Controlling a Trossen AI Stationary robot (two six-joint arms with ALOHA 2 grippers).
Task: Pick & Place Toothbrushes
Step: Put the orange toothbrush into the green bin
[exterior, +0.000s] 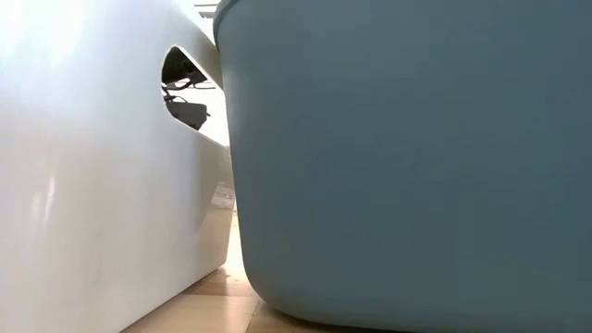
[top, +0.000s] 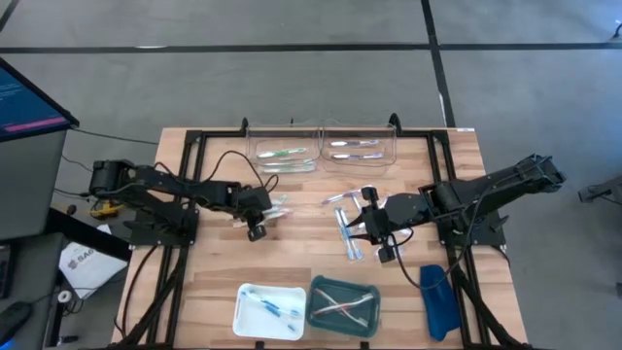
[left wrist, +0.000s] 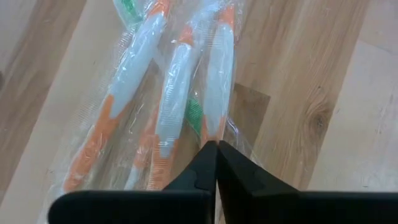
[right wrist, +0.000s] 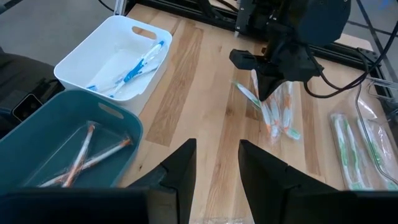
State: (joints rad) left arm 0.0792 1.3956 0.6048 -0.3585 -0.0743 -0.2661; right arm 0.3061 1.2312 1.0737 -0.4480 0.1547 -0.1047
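- The left gripper [left wrist: 216, 163] is sitting over the middle-left of the wooden table [top: 292, 248], its fingers pressed fully together at the edge of a small bunch of clear-wrapped orange-and-white toothbrushes [left wrist: 180, 93]; whether a wrapper is pinched between the tips cannot be told
- In the right wrist view the same gripper [right wrist: 266, 93] is pointing down onto that bunch [right wrist: 277, 118], which is lying flat on the wood
- The right gripper [right wrist: 217, 165] is hovering right of centre with its fingers parted and nothing between them, blue toothbrushes [top: 348, 233] lying loose on the table just beside it
- A white bin [right wrist: 81, 62] at the front edge is holding blue toothbrushes [right wrist: 134, 65], and the teal bin [right wrist: 37, 134] touching it is holding orange ones [right wrist: 87, 155]
- Two clear trays [top: 326, 146] at the back are holding more brushes
- A dark-blue oblong object [top: 436, 301] is lying near the front right corner
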